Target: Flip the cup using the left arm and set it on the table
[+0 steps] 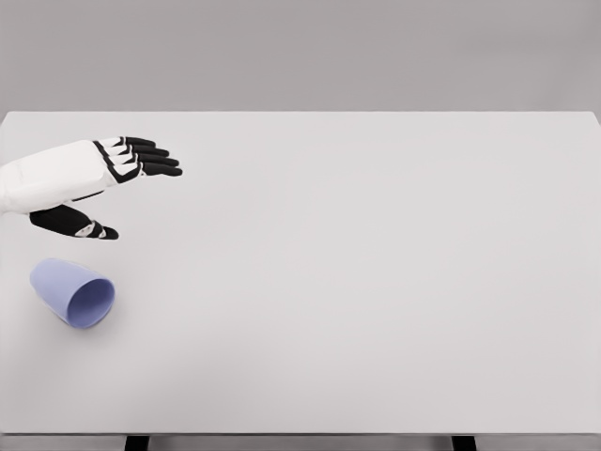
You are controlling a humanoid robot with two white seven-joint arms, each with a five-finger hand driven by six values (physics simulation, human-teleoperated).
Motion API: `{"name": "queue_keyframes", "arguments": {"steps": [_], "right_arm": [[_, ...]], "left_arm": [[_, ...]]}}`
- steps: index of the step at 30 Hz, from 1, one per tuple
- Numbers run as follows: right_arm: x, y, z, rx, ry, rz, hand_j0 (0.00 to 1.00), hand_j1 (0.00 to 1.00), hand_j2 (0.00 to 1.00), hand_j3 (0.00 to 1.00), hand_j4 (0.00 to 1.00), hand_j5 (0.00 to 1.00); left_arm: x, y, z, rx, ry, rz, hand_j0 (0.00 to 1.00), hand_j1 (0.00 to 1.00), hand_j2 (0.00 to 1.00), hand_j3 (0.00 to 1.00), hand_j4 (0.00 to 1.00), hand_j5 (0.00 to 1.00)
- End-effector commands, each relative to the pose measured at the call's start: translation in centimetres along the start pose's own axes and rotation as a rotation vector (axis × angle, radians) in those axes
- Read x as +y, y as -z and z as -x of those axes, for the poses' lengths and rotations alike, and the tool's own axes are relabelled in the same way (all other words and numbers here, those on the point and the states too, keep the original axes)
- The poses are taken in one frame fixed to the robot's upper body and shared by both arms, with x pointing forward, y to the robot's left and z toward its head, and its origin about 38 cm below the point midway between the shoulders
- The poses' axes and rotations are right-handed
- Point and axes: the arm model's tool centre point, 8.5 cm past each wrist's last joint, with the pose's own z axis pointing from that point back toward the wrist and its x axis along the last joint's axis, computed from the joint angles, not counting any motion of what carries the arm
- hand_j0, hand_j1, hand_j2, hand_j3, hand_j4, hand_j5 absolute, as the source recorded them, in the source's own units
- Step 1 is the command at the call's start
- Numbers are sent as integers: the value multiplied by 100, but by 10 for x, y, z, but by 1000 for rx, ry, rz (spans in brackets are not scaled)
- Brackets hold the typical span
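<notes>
A wide, pale grey rectangular bench (357, 282) fills most of the view, with a plain grey wall behind its far edge. Near the left edge, a small lavender-blue plastic cup (73, 292) lies on its side on the bench, its open mouth turned toward the near right. Farther back, the robot's white left hand (89, 178) enters from the left, its black-tipped fingers (150, 158) stretched out flat toward the right, thumb below them. Hand and cup are apart.

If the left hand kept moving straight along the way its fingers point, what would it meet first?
Nothing, apparently: the left hand points right across bare table. The cup lies nearer the camera, off that line.
</notes>
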Motion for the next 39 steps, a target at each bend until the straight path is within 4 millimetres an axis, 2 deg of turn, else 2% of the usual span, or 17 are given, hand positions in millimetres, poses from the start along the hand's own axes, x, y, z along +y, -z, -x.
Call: {"name": "queue_keyframes", "arguments": {"steps": [1,7,9,10,11,13,15,17,18,20,24,26,27,29,33,39], "right_arm": [[0,0,1,3,1,-3,100,100,100,100,100,100],[0,0,1,1,2,-1,100,100,100,100,100,100],[0,0,1,1,2,-1,100,100,100,100,100,100],[0,0,1,1,2,-1,100,100,100,100,100,100],[0,0,1,1,2,-1,100,100,100,100,100,100],[0,0,1,1,2,-1,100,100,100,100,100,100],[0,0,1,1,2,-1,100,100,100,100,100,100],[0,0,1,1,2,-1,100,100,100,100,100,100],[0,0,1,1,2,-1,100,100,100,100,100,100],[0,0,1,1,2,-1,100,100,100,100,100,100],[0,0,1,1,2,-1,100,100,100,100,100,100],[0,0,1,1,2,-1,100,100,100,100,100,100],[0,0,1,1,2,-1,100,100,100,100,100,100],[0,0,1,1,2,-1,100,100,100,100,100,100],[0,0,1,1,2,-1,100,100,100,100,100,100],[0,0,1,1,2,-1,100,100,100,100,100,100]], "left_arm": [[1,-1,1,4,-5,-4,100,100,100,100,100,100],[7,-8,9,35,2,-12,100,100,100,100,100,100],[17,-10,10,42,24,-19,100,100,100,100,100,100],[25,-22,14,75,46,-8,100,100,100,100,100,100],[34,-43,27,148,58,9,100,100,100,100,100,100],[21,-56,44,203,2,31,100,100,100,100,100,100],[17,-77,45,253,13,118,100,100,100,100,100,100],[16,-97,40,290,24,2,100,100,100,100,100,100],[11,-106,39,309,21,-3,100,100,100,100,100,100],[0,-112,39,322,1,40,100,100,100,100,100,100],[-4,-114,40,328,-6,56,100,100,100,100,100,100],[-14,-114,39,326,-28,71,100,100,100,100,100,100],[-26,-114,39,327,-35,100,100,100,100,100,100,100],[-42,-110,38,316,27,168,100,100,100,100,100,100],[-54,-111,37,313,17,284,100,100,100,100,100,100],[-62,-106,36,302,2,274,100,100,100,100,100,100]]}}
